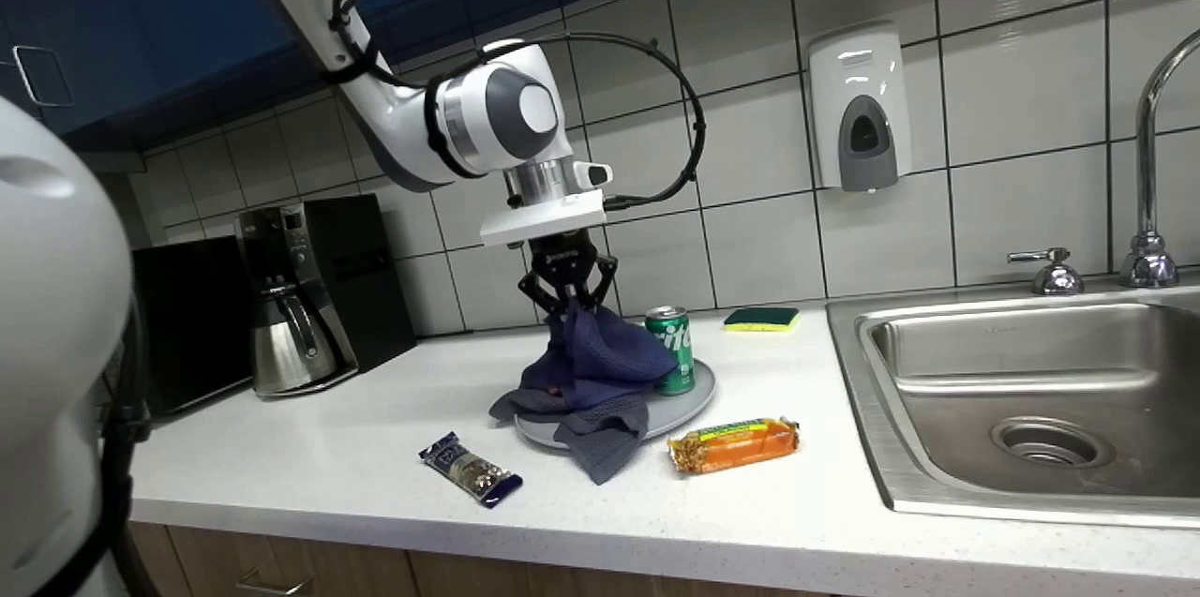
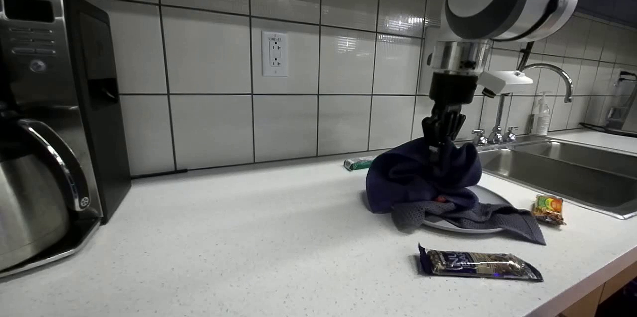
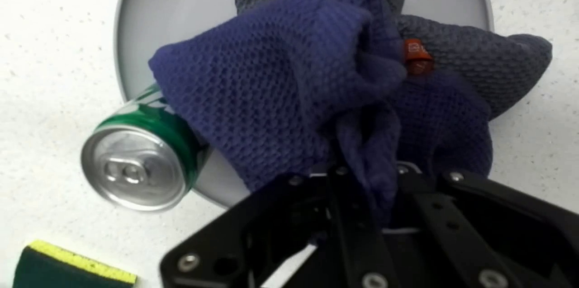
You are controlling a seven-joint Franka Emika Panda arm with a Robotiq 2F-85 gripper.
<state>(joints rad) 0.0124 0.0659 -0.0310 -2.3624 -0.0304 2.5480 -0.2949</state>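
Navy cloth [image 1: 619,349], clamped in your gripper [image 1: 575,299].
It bunches directly beneath, over the gray plate [image 1: 692,402], between front and back edges of the counter [image 1: 309,470].

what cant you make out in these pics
Small orange-red piece, wrist view: the blue and grey knitted cloth hides how far it extends; its white marking is too small to read.
Black two-fingered gripper, wrist view: cloth folds hide its gripping faces.
Green and yellow rectangular sponge, wrist view: cut off by the bottom edge.
Small flat green object, in an exterior view: too small to identify.
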